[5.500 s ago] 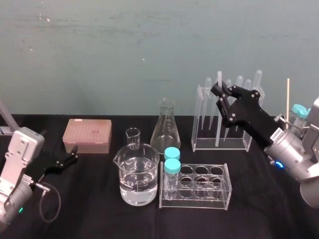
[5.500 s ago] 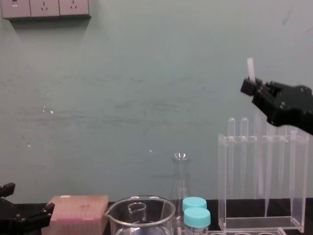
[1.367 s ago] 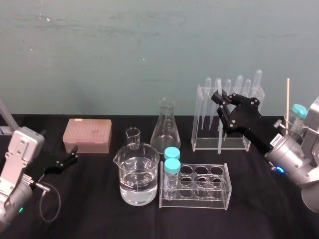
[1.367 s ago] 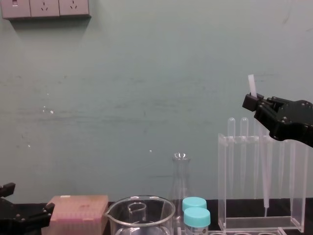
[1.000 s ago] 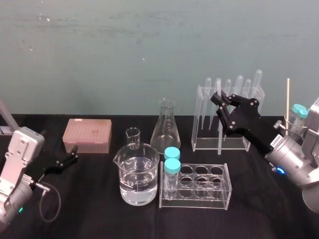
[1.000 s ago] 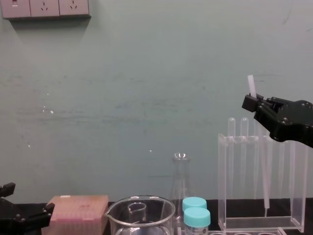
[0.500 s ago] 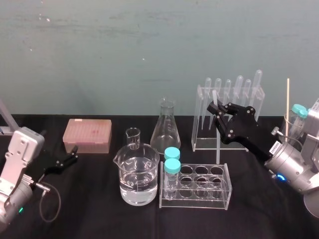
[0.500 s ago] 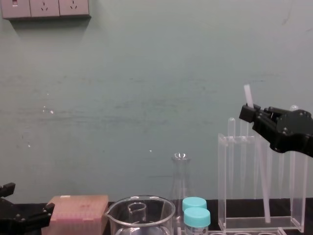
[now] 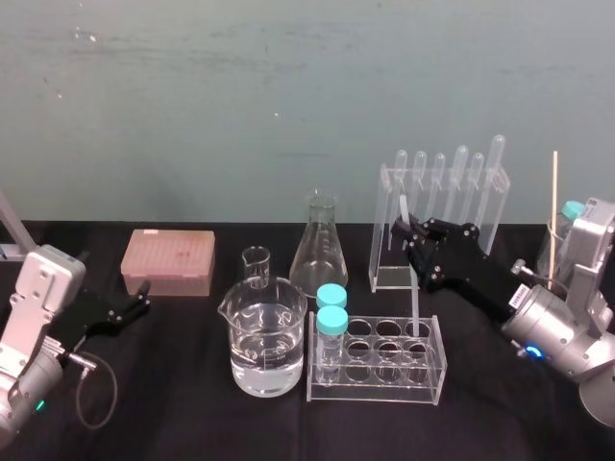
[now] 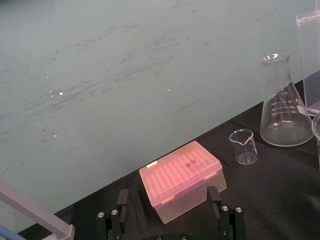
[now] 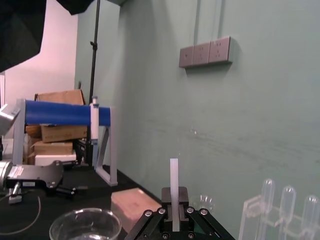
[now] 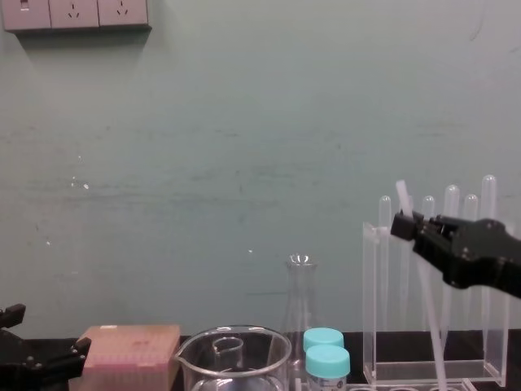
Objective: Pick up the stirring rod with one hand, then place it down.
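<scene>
Stirring rod (image 9: 414,288) upright-ish, just in front of pipette rack (image 9: 480,206).
R hand (image 9: 405,230) pinches rod near its top, rod slightly tilted; L hand (image 9: 130,309) spread, low by surface (image 9: 192,413), well left of rack.

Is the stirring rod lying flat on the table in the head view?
No, the right gripper clamps the stirring rod near its top, holding it nearly upright.
</scene>
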Robot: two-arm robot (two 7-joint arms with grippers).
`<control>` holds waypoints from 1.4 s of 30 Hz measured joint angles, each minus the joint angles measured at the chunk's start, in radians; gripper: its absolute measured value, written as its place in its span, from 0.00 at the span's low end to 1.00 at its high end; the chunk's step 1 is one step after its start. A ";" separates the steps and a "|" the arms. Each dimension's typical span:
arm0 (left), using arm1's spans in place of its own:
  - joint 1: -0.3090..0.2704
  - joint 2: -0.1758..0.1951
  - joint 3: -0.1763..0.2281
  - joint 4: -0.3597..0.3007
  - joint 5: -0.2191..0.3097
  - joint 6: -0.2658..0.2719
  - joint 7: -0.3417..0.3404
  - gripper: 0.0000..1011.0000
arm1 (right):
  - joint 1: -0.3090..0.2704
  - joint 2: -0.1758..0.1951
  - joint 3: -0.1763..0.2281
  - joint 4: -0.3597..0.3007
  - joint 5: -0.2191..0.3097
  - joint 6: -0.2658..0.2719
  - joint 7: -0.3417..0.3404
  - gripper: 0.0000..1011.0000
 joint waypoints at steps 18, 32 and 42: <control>0.000 0.000 0.000 0.000 0.000 0.000 0.000 0.99 | 0.055 -0.022 -0.048 0.140 -0.009 0.022 0.043 0.07; 0.000 0.000 0.000 0.000 0.000 0.000 0.000 0.99 | 0.061 -0.022 -0.052 0.150 -0.013 0.037 0.042 0.07; 0.000 0.000 0.000 0.000 0.000 0.000 0.000 0.99 | 0.060 -0.022 -0.051 0.149 -0.013 0.035 0.042 0.28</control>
